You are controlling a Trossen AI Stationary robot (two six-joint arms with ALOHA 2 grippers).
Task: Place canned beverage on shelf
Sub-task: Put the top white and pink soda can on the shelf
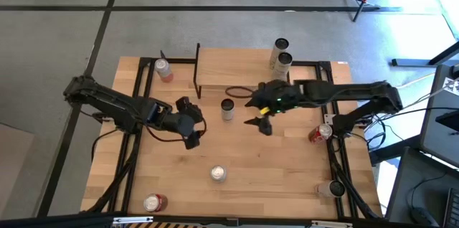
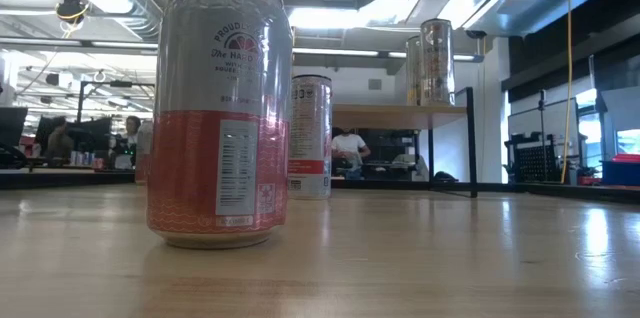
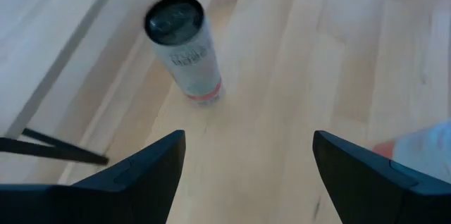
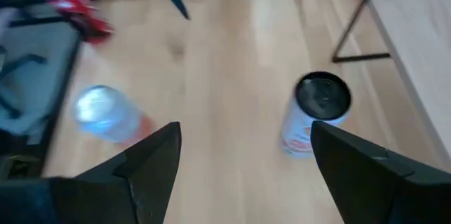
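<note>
A tall can with a dark top (image 1: 227, 108) stands upright on the tabletop just in front of the shelf (image 1: 229, 67). It also shows in the left wrist view (image 3: 184, 49) and the right wrist view (image 4: 318, 115). The shelf's light wooden board carries two cans (image 1: 283, 54) at its right end. My left gripper (image 1: 193, 122) (image 3: 248, 139) is open and empty, to the left of the dark-topped can. My right gripper (image 1: 256, 115) (image 4: 245, 129) is open and empty, to the right of that can. In the low view the can (image 2: 310, 138) stands behind a nearer one.
Other cans stand or lie on the table: one at the far left (image 1: 163, 70), one near the centre front (image 1: 218, 174) (image 2: 220, 108), one at the near left (image 1: 154, 203), two on the right (image 1: 320, 133) (image 1: 330, 188). Black frame rails run along the table's sides.
</note>
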